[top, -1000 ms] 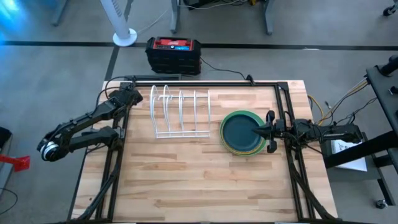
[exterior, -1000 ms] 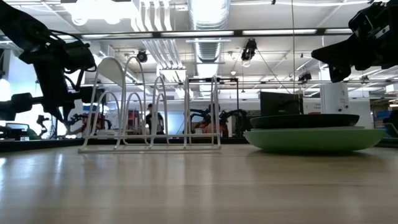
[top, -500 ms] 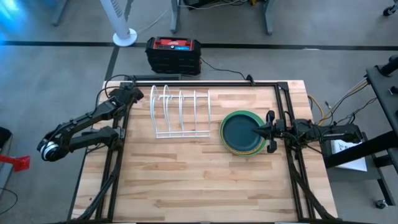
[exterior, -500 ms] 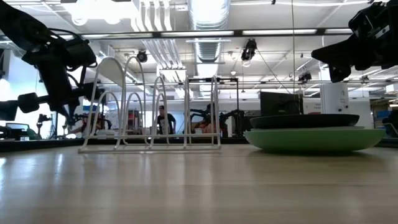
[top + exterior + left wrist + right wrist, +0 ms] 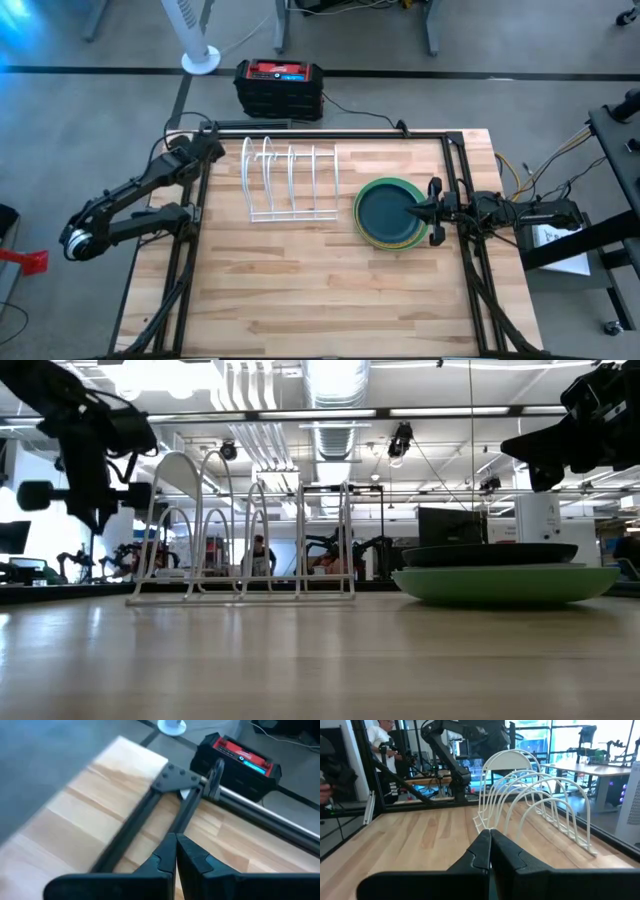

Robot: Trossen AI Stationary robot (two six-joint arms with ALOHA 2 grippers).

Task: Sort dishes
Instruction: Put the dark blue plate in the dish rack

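Observation:
A dark teal plate [image 5: 385,212] lies on a light green plate [image 5: 392,184], stacked on the table's right half; in the low view the teal plate [image 5: 490,554] sits on the green plate [image 5: 500,582]. The white wire rack [image 5: 290,180] stands empty to their left. My right gripper [image 5: 412,211] is shut and level above the stack's right part, clear of it in the low view [image 5: 540,482]. My left gripper [image 5: 210,141] is shut, slanting down above the table's far left corner [image 5: 175,840].
A black metal frame [image 5: 330,133] runs along the table's far edge and both sides; its corner bracket [image 5: 172,777] lies just beyond my left fingers. A black and red box [image 5: 279,86] sits on the floor behind the table. A person [image 5: 385,745] stands beyond the table.
My left gripper has risen and drawn a little toward the table's far left corner, rolling slightly, still shut. The right arm, the plates and the rack have kept still.

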